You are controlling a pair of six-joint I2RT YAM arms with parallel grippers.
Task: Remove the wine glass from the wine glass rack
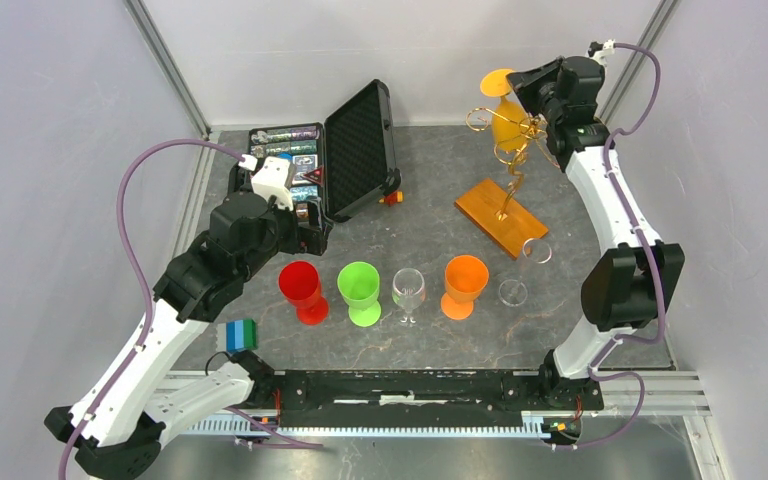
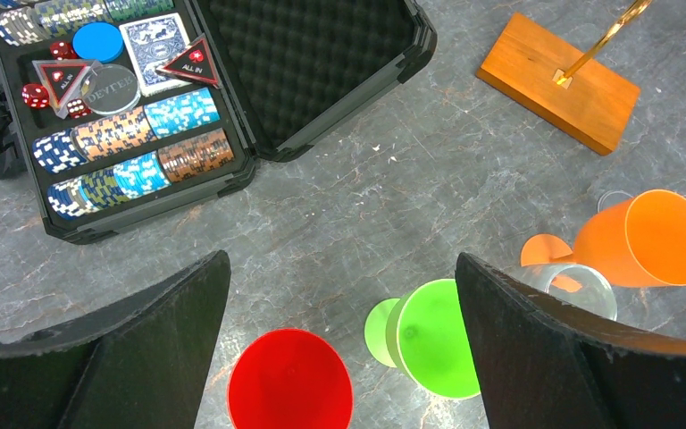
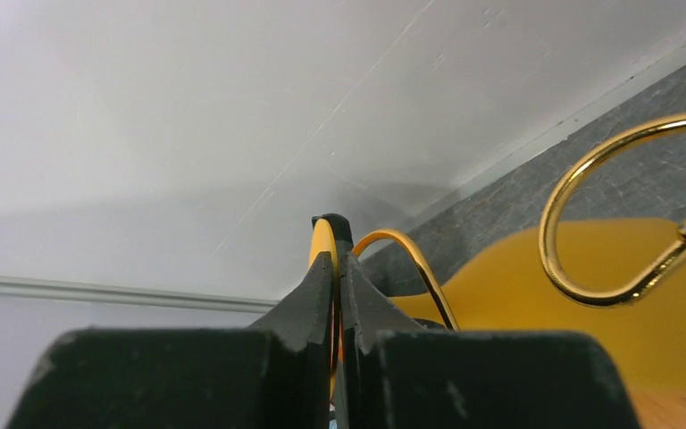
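Right gripper (image 3: pixel 335 257) is pinching the thin foot of the yellow wine glass (image 1: pixel 508 128), which hangs upside down in the curls of the gold wine glass rack (image 1: pixel 506 180) at one o'clock on the bench (image 1: pixel 430 200). Left gripper (image 2: pixel 339 273) is spread wide at eight o'clock, holding nothing. I worry that a pull against the wire could tip the light rack, or that this edge-on hold could slip.
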